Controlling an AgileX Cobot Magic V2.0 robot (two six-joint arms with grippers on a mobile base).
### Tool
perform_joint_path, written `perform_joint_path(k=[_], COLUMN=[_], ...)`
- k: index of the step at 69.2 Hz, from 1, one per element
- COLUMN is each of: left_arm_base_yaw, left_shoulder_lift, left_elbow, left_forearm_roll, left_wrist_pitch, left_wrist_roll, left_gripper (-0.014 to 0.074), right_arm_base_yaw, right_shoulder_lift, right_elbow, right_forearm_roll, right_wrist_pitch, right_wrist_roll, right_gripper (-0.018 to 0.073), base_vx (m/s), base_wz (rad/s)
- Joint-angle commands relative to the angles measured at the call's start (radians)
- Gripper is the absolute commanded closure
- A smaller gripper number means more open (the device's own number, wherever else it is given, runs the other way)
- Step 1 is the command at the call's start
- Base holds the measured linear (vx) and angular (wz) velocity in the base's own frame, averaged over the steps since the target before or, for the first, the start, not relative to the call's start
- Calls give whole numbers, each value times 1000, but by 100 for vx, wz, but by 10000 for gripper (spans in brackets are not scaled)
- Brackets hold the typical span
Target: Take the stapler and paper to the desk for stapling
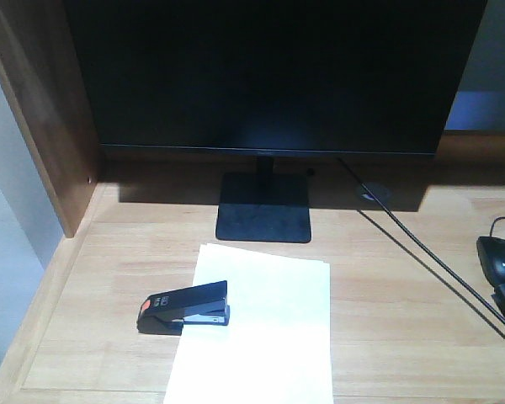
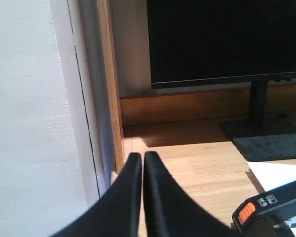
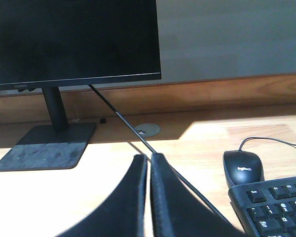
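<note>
A white sheet of paper point(image 1: 261, 332) lies flat on the light wooden desk point(image 1: 404, 278) in front of the monitor. The black stapler point(image 1: 185, 307) rests on the paper's left edge, orange patch pointing left. In the left wrist view the stapler point(image 2: 271, 210) and a paper corner point(image 2: 278, 174) show at the lower right. My left gripper point(image 2: 142, 157) is shut and empty, left of the stapler near the desk's side panel. My right gripper point(image 3: 149, 158) is shut and empty, above the desk between the monitor base and the mouse. Neither gripper appears in the front view.
A black monitor point(image 1: 269, 76) on a flat base point(image 1: 265, 210) fills the back. Its cable point(image 1: 421, 252) runs diagonally to the right. A black mouse point(image 3: 242, 167) and keyboard point(image 3: 274, 207) sit at the right. A dark brown side panel point(image 1: 42, 118) walls the left.
</note>
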State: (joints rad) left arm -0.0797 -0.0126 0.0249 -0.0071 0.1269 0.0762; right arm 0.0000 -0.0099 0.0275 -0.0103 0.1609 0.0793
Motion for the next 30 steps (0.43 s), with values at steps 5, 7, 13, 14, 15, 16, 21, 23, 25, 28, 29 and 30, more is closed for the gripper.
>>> perform_joint_path(k=[5, 7, 13, 14, 15, 16, 21, 23, 25, 28, 29, 30], left_arm_base_yaw=[1, 1, 1, 1, 1, 1, 1, 1, 1, 1, 1, 1], left_shoulder_lift=[-14, -14, -14, -14, -14, -14, -14, -14, -14, -14, -14, -14], left_elbow=[24, 24, 24, 24, 24, 24, 24, 24, 24, 24, 24, 24], left_forearm_roll=[-7, -7, -7, -7, -7, -7, -7, -7, -7, -7, -7, -7], left_wrist_pitch=[-75, -75, -75, -75, -75, -75, -75, -75, -75, -75, -75, -75], left_wrist_roll=[-9, -9, -9, -9, -9, -9, -9, -9, -9, -9, -9, -9], left_gripper=[603, 603, 603, 603, 603, 603, 603, 603, 603, 603, 603, 603], right_arm_base_yaw=[-4, -4, -4, -4, -4, -4, -4, -4, -4, -4, -4, -4], right_shoulder_lift=[-11, -11, -11, -11, -11, -11, -11, -11, -11, -11, -11, -11], right_elbow=[13, 13, 13, 13, 13, 13, 13, 13, 13, 13, 13, 13], right_forearm_roll=[-2, -2, -2, -2, -2, -2, -2, -2, -2, -2, -2, -2], right_wrist_pitch=[-70, -70, -70, -70, -70, -70, -70, -70, -70, -70, -70, -70], right_wrist_roll=[-10, -10, -10, -10, -10, -10, -10, -10, -10, -10, -10, -10], right_gripper=[564, 564, 564, 564, 564, 564, 564, 564, 564, 564, 564, 564], base_vx=[0, 0, 0, 0, 0, 0, 0, 0, 0, 0, 0, 0], base_wz=[0, 0, 0, 0, 0, 0, 0, 0, 0, 0, 0, 0])
